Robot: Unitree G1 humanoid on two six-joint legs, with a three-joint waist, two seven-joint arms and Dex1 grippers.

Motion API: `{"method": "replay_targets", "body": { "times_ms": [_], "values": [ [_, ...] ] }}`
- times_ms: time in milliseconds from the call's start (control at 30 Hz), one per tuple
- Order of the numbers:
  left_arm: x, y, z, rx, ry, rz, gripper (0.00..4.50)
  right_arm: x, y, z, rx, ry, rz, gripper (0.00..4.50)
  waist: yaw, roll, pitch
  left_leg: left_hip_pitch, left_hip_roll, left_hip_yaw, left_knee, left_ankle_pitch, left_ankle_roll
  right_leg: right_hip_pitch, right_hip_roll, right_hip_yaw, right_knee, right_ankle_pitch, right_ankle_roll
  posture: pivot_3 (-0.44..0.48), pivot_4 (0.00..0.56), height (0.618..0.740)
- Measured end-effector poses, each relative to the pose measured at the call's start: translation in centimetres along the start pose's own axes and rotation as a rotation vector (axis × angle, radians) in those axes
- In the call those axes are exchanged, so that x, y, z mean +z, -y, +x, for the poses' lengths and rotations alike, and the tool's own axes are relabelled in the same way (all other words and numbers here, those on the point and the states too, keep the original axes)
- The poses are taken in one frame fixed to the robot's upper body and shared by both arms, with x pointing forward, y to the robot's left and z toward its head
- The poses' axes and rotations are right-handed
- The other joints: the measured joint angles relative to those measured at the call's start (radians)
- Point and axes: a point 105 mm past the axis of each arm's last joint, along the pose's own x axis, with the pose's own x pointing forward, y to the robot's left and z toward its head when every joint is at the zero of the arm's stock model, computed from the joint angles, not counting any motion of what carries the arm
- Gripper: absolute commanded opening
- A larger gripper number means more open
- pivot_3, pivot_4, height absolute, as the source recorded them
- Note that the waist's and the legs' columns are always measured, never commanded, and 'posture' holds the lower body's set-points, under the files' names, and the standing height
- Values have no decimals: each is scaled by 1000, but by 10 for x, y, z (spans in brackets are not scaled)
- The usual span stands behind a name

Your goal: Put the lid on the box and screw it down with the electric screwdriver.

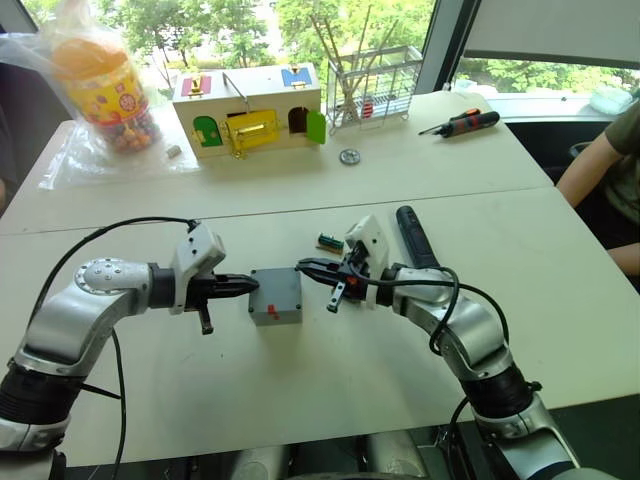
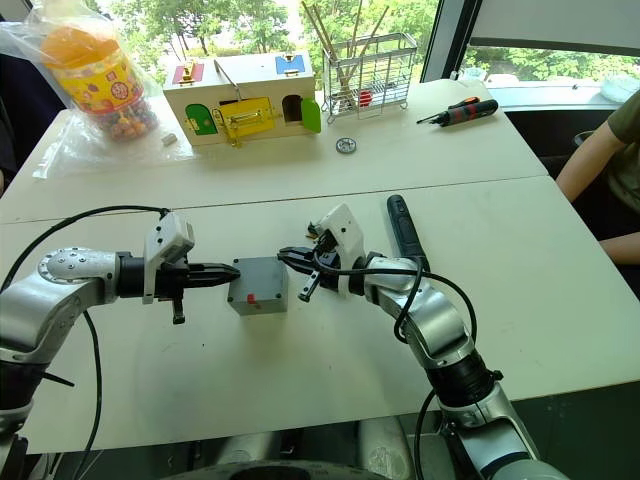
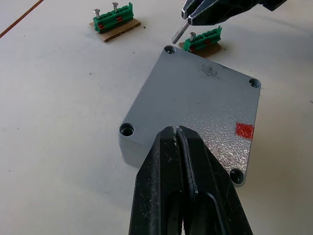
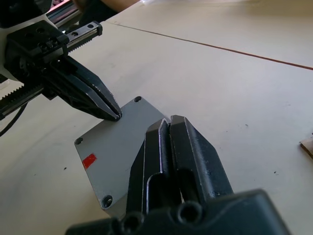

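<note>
- The lid (image 3: 195,112) is sitting on the box (image 1: 276,297), grey square with a little red mark, in the middle of the near counter (image 1: 300,400). Corner screw holes look empty from the left wrist view.
- Left pincer (image 1: 240,285) comes in from the left, fingers pressed together with nothing between them, tips right at the lid's left edge, resting on or just over it.
- Right pincer (image 3: 193,18) comes in from the right, closed on a small screw (image 3: 179,33). The screw hangs tilted just above the lid's far-right corner hole.
- Electric screwdriver (image 1: 414,236) lies flat on the counter just right of the right pincer, nobody holding it.
- Two small green terminal blocks (image 3: 114,16) with screws sit just beyond the box.
- Far counter has the wooden box with coloured doors (image 1: 250,108), a candy jar (image 1: 105,85), a wire rack (image 1: 372,85) and a black-and-orange screwdriver (image 1: 462,123).
- A person's arm (image 1: 600,170) shows at the right edge.
</note>
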Motion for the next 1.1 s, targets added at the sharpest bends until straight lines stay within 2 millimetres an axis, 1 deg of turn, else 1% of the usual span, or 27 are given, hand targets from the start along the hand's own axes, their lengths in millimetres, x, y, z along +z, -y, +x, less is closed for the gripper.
{"method": "replay_targets", "body": {
  "times_ms": [433,867,900,933,1000,1033,1100],
  "values": [
    [0,0,0,1,0,0,0,-9,5,3,-14,-16,3,45,0,0,0,0,0,0,0,0,0,0,0,0,0,0,0,0,150,740],
    [0,-1,1,8,5,2,0,-8,5,7,-3,-11,7,45,0,0,0,0,0,0,0,0,0,0,0,0,0,0,0,0,150,740],
    [1,-1,2,10,8,2,0,-8,5,8,-3,-12,6,623,0,0,0,0,0,0,0,0,0,0,0,0,0,0,0,0,150,740],
    [1,-1,2,12,10,2,0,-8,5,8,-5,-14,6,875,0,0,0,0,0,0,0,0,0,0,0,0,0,0,0,0,150,740],
    [1,-1,2,15,12,1,0,-10,7,8,-10,-21,8,1851,0,0,0,0,0,0,0,0,0,0,0,0,0,0,0,0,150,740],
    [1,-1,2,15,12,1,0,-10,7,8,-11,-23,10,2451,0,0,0,0,0,0,0,0,0,0,0,0,0,0,0,0,150,740],
    [1,-1,2,15,12,1,0,-10,7,9,-10,-23,11,3420,0,0,0,0,0,0,0,0,0,0,0,0,0,0,0,0,150,740]
  ]
}}
